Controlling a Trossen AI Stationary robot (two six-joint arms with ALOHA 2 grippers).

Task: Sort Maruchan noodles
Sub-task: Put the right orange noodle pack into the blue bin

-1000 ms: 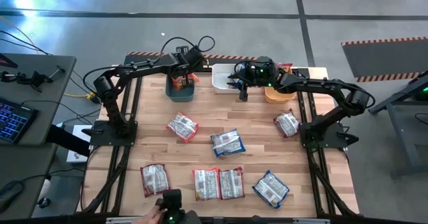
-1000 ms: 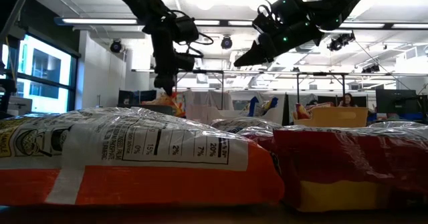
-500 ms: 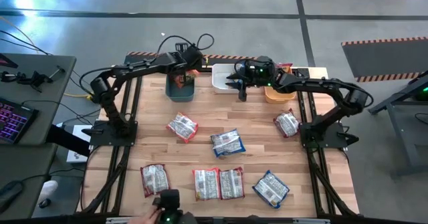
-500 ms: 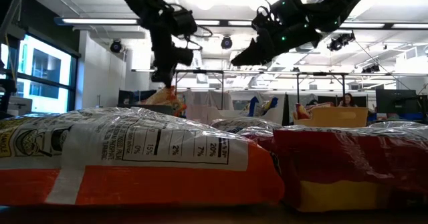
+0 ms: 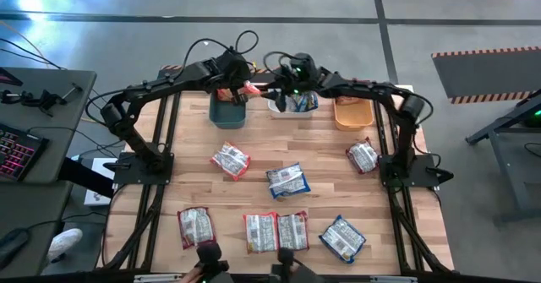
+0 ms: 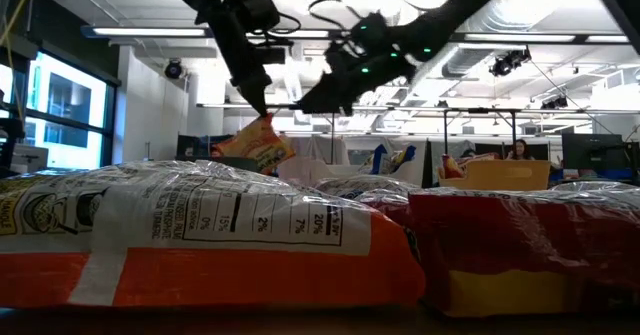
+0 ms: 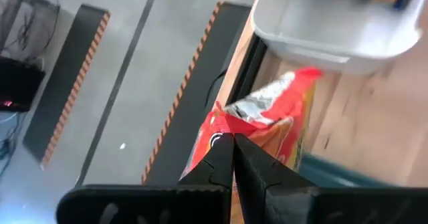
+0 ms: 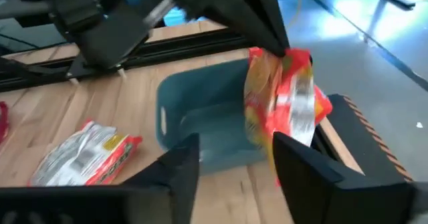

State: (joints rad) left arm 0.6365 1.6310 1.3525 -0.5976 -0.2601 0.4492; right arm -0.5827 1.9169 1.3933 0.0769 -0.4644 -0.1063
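Since a second ago the left gripper (image 5: 240,89) lifted a red packet (image 8: 284,107) clear of the teal bin (image 5: 226,113), clamped tight; right gripper (image 8: 231,150) swung beside it, fingers apart, empty.

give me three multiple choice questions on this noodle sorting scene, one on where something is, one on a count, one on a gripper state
1. Where is the red packet that the left gripper holds?
A. lying flat in the orange bin
B. hanging in the air above the teal bin
C. on the table's near edge

2. How many packets lie loose on the wooden table in the high view?
A. three
B. seven
C. twelve

3. How do the right gripper's fingers stand?
A. apart, with nothing between them
B. shut on a blue packet
C. shut on the white bin's rim

Answers:
1. B: the right wrist view shows it dangling from the fingertips over the teal bin.
2. B: seven silvery packets are spread over the boards.
3. A: the right wrist view shows a clear gap between its fingers, facing the red packet.
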